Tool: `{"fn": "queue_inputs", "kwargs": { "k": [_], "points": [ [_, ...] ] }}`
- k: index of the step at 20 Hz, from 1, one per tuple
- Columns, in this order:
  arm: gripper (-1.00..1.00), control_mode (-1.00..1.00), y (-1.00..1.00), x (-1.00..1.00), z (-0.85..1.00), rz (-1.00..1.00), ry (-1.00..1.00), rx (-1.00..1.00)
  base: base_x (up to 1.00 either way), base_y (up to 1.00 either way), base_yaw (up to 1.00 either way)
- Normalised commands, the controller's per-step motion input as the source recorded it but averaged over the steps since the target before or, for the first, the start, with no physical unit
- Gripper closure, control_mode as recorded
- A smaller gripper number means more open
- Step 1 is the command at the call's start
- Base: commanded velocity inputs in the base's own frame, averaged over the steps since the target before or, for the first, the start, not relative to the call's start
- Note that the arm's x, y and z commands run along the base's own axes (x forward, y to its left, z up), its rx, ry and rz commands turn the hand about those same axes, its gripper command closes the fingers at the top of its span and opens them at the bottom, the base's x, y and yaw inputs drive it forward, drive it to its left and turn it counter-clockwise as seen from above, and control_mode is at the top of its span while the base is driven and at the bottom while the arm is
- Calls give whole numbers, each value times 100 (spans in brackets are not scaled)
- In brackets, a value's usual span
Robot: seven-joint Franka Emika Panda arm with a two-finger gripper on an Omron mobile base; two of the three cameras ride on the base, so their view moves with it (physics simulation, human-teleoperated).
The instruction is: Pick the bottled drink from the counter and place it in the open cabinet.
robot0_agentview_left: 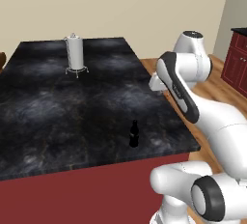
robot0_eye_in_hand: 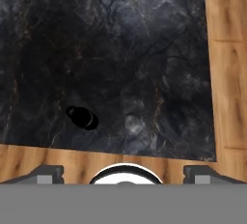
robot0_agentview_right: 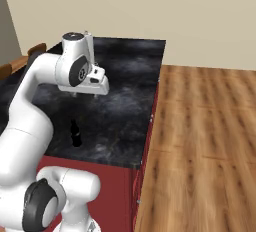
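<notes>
One bottled drink (robot0_agentview_left: pixel 134 134) stands upright on the counter (robot0_agentview_left: pixel 58 107), near the front edge and toward the corner closest to the arm. It is small, almost black and glossy, with a narrow neck above a contoured body. One taller white cylinder (robot0_agentview_left: pixel 75 54) stands on a thin wire stand well behind it, toward the far side of the slab. These two are the objects on the counter.

The counter is a single broad slab of black stone streaked with grey marbling and faint brownish veins, its surface smooth and slightly shiny. It sits on a flat dark red base (robot0_agentview_left: pixel 72 194). To the right of it runs a floor (robot0_agentview_right: pixel 205 141) of warm brown wooden planks. At the far right of the left base view a dark red panelled cabinet (robot0_agentview_left: pixel 237 61) stands against a plain beige wall (robot0_agentview_left: pixel 120 6).

The gripper (robot0_eye_in_hand: pixel 123 174) hangs above the counter, pointing straight down, and holds nothing. In the hand view its two dark fingertips (robot0_eye_in_hand: pixel 46 174) stand far apart at the bottom corners, so the jaws are spread wide with floor and a round white part of the robot between them. From that view the bottle (robot0_eye_in_hand: pixel 82 118) appears from above as a dark oval with its round cap to one side, left of centre and nearer the left fingertip. In the right base view the hand (robot0_agentview_right: pixel 95 83) sits higher than the bottle (robot0_agentview_right: pixel 75 133) and off to one side, clearly apart from it.
</notes>
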Motion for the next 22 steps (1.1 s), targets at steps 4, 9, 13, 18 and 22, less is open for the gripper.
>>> {"fn": "queue_inputs", "kwargs": {
  "k": [4,9,13,18,22],
  "points": [
    [-100,-100,-52,-58,-4,21,-15,14,0,0,0],
    [-100,-100,-44,-62,-22,30,-12,16,0,0,0],
    [-100,-100,-19,-43,-38,35,-10,17,0,0,0],
    [-100,-100,-17,-40,-27,31,-15,19,0,0,0],
    [-100,-100,-4,-24,-12,26,-21,16,0,0,0]
  ]
}}
